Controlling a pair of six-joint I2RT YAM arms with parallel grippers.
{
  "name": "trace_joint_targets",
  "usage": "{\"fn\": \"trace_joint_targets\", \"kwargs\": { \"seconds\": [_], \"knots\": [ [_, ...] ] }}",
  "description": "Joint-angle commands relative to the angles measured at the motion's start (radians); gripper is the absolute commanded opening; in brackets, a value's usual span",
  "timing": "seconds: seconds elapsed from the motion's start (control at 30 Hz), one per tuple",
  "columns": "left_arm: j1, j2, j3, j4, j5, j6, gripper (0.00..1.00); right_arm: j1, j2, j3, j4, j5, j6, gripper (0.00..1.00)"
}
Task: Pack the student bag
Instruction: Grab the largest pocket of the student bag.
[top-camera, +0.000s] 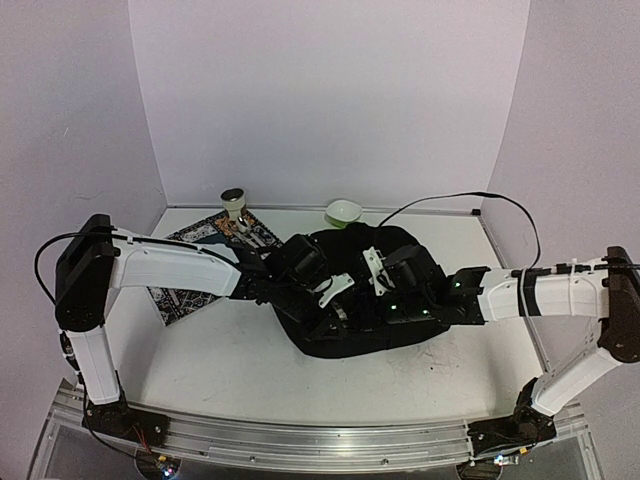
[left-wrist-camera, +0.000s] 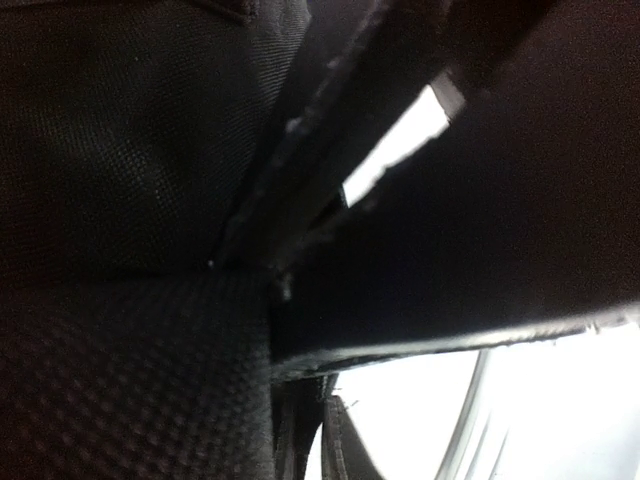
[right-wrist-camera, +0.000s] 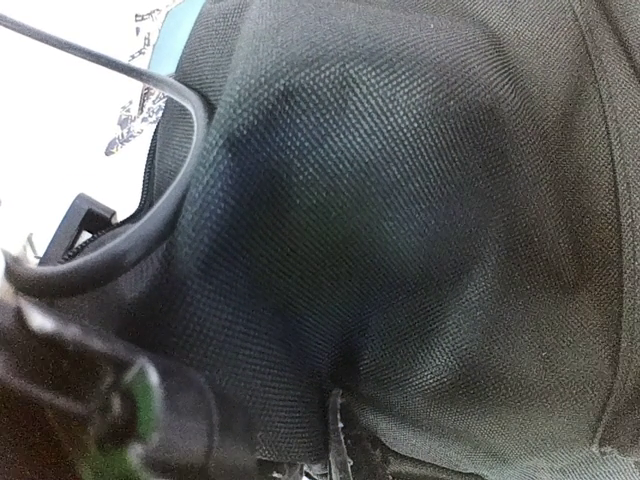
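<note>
The student bag (top-camera: 345, 342) lay slumped about the middle of the table (top-camera: 230, 375), a little nearer the far edge than the near one, and both arms met over it from opposite sides. The left gripper (top-camera: 335, 290) was down on the bag's left half. Its wrist camera showed only dark weave, a seam and a sliver of bright table, so I could not tell how far its jaws were parted or whether they had hold of any fabric. The right gripper (top-camera: 378, 268) pressed into the top of the bag from the right. Its jaws were drawn nearly together, but the fingers were lost against the black cloth, and whether any fabric was nipped between them could not be made out. The two wrists crowded each other above the bag, hiding much of its upper surface from the overhead camera. A patterned mat (top-camera: 188, 300) lay toward the left edge, partly under the left forearm, with the bag's left end just beside it. A small metal cup (top-camera: 234, 201) stood at the mat's far end, near the far-left corner. A pale green bowl (top-camera: 343, 211) sat at the far edge, just beyond the bag. A black cable (top-camera: 440, 198) arched from the right arm over the far-right part of the table.
</note>
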Motion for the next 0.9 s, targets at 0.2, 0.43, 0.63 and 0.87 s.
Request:
{"fn": "trace_joint_targets", "kwargs": {
  "seconds": [0.2,0.43,0.63,0.87],
  "knots": [
    [-0.003,-0.068,0.008,0.053,0.003,-0.054,0.00,0.002,-0.016,-0.012,-0.011,0.074,-0.007,0.11],
    [0.000,-0.035,0.027,0.053,0.058,-0.101,0.10,0.003,0.001,-0.010,-0.014,0.044,-0.008,0.11],
    [0.000,0.005,0.051,0.069,0.097,-0.135,0.14,0.003,0.003,0.002,-0.014,0.043,-0.012,0.11],
    [0.000,0.007,0.068,0.072,0.087,-0.138,0.09,0.002,0.003,-0.002,-0.012,0.044,-0.010,0.11]
  ]
}}
